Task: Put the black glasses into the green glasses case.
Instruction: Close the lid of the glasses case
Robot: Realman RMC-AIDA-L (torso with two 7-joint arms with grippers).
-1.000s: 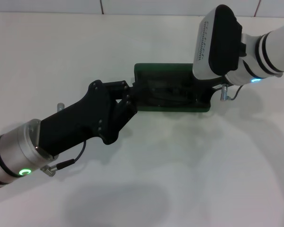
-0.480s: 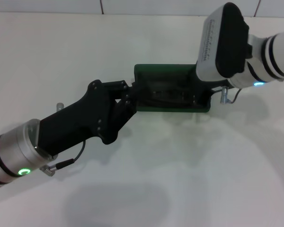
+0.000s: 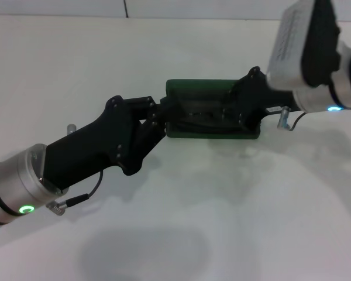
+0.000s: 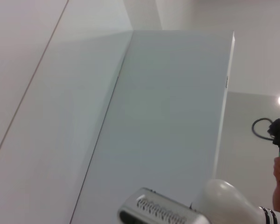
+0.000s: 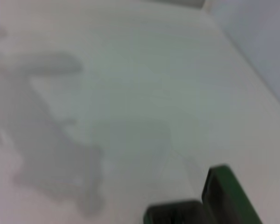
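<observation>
Right gripper at green glasses case's right end, finger state unclear, left gripper clamped on case's left end, black glasses inside open case on white table

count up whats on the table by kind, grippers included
glasses cases: 1, the green glasses case, lying open
glasses: 1, the black glasses, dark shape inside the case
grippers: 2, left gripper at the case's left end, right gripper at its right end
total: 4
</observation>
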